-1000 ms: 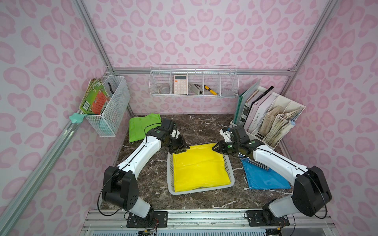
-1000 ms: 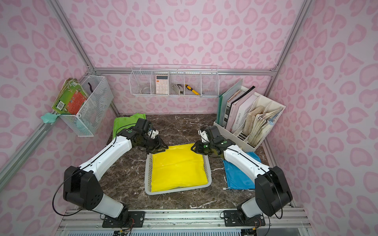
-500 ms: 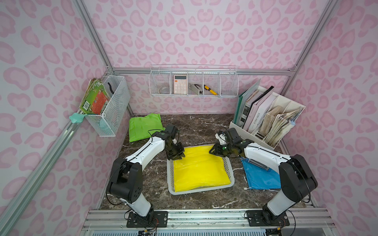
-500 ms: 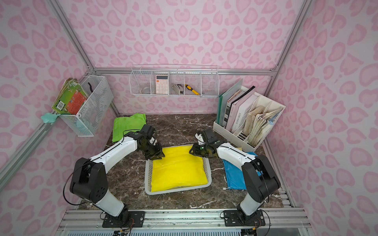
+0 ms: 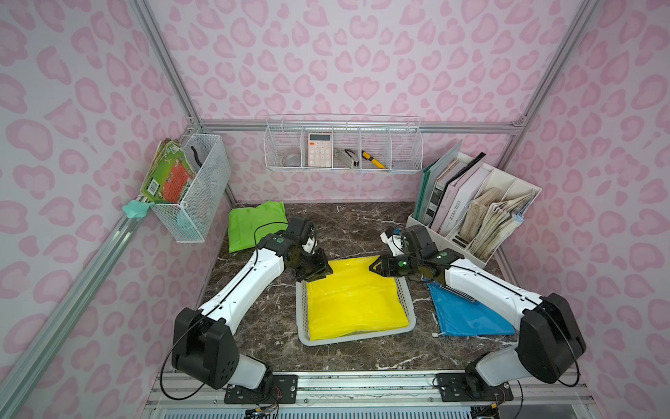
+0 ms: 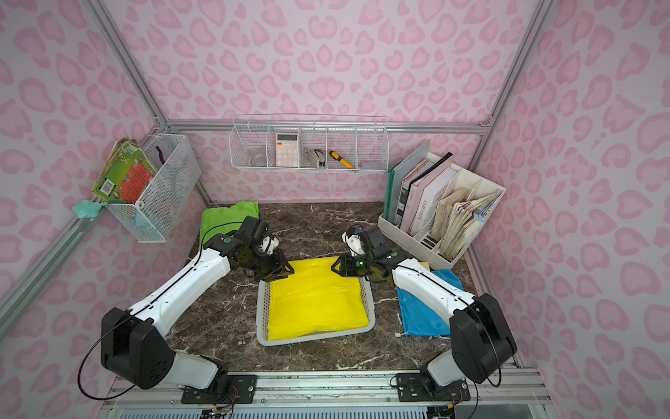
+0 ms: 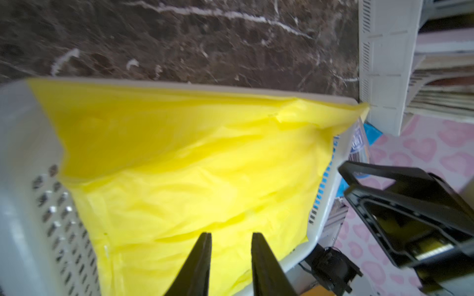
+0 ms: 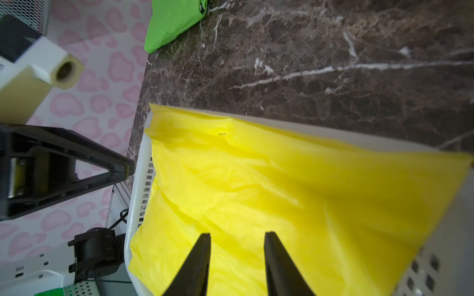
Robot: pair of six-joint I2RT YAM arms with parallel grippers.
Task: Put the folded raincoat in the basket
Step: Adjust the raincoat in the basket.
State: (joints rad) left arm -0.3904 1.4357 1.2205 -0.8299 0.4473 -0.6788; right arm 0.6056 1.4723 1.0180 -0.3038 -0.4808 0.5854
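You have three folded raincoats on the table (image 5: 355, 225): one yellow, one green and one blue. The yellow raincoat (image 5: 353, 301) lies in the one white basket (image 5: 301, 312) at the middle of the table, and its far edge rests up on the far rim of the basket. The green raincoat (image 5: 253, 225) lies flat at the far left corner. The blue raincoat (image 5: 467, 315) lies just right of the basket, partly under the right arm.

Your two claws hang over the far corners of the basket. The left claw (image 7: 230, 234) and the right claw (image 8: 237, 234) both have the jaws apart, with nothing between them.

One divided wire rack (image 5: 406, 145) on the back wall holds four things: a round thing (image 5: 290, 159), a calculator (image 5: 320, 149), a grey tool (image 5: 347, 158) and a yellow-handled tool (image 5: 373, 160). One mesh bin (image 5: 206, 188) at the left holds booklets (image 5: 168, 176). One file holder (image 5: 507, 232) at the right holds folders and papers.
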